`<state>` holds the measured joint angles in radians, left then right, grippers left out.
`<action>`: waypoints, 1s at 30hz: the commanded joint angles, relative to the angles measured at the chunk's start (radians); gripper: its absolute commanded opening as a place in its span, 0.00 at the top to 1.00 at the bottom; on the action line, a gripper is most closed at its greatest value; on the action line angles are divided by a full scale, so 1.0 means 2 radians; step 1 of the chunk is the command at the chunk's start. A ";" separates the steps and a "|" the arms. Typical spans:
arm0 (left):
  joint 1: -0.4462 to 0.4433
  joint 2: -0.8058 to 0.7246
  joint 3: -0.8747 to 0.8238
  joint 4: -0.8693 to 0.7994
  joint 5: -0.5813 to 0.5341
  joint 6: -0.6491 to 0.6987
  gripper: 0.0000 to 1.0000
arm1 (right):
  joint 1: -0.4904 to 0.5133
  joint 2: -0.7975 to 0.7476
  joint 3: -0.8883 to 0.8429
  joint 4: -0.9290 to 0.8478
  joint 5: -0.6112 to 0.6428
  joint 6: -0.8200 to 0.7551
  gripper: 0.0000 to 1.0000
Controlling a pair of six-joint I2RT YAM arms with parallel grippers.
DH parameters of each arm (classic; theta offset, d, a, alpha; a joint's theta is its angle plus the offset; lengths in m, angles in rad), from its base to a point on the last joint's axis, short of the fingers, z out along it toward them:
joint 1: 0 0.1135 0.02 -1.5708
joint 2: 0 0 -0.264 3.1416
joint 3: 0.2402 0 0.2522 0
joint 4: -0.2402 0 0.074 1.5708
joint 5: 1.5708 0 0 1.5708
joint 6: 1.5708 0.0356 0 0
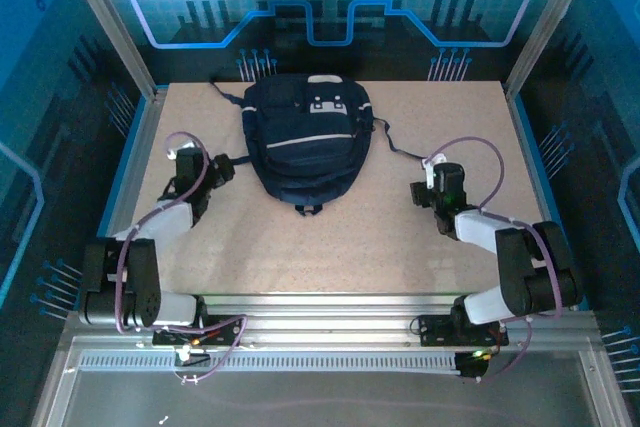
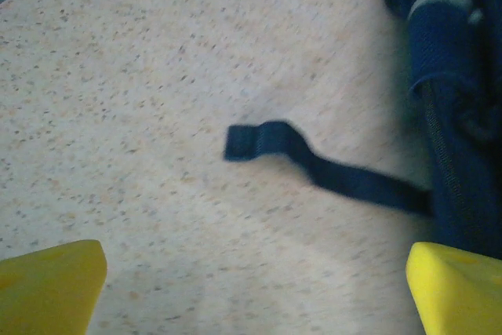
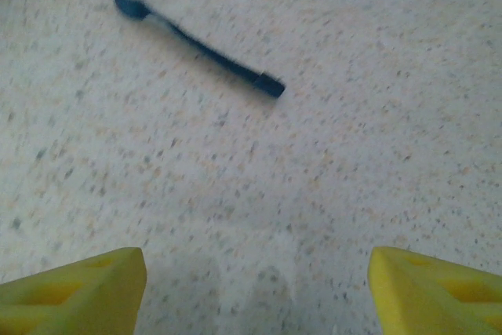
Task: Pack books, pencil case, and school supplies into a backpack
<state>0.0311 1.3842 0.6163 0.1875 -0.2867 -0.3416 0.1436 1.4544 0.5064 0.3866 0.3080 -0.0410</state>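
The navy backpack [image 1: 305, 142] lies flat at the middle back of the table, with its pale stripe facing up. My left gripper [image 1: 228, 165] sits just left of it, open and holding nothing. In the left wrist view the yellow fingers [image 2: 55, 284] are spread wide over bare table, with the backpack [image 2: 459, 115] at the right edge and one of its dark straps [image 2: 337, 174] trailing out. My right gripper [image 1: 422, 187] is open and apart from the backpack's right side, and another thin strap [image 3: 204, 49] lies ahead of it. The books, pencil case and school supplies are out of view.
The speckled beige table [image 1: 330, 247] is bounded by blue side rails and metal frame posts [image 1: 105, 22]. A strap [image 1: 400, 152] runs out from the backpack's right side towards the right arm. Both arm bases stand on the near edge.
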 commanded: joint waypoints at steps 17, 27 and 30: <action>0.002 0.068 -0.184 0.462 0.055 0.123 0.01 | -0.037 0.024 -0.039 0.186 -0.095 0.023 0.00; -0.013 0.083 -0.150 0.429 0.039 0.144 0.01 | -0.037 0.025 -0.037 0.183 -0.097 0.021 0.00; -0.015 0.084 -0.149 0.426 0.033 0.146 0.01 | -0.037 0.025 -0.038 0.184 -0.098 0.022 0.00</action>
<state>0.0101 1.5532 0.2985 1.0515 -0.2096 -0.0742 0.0788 1.4986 0.4313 0.7189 0.1207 -0.0032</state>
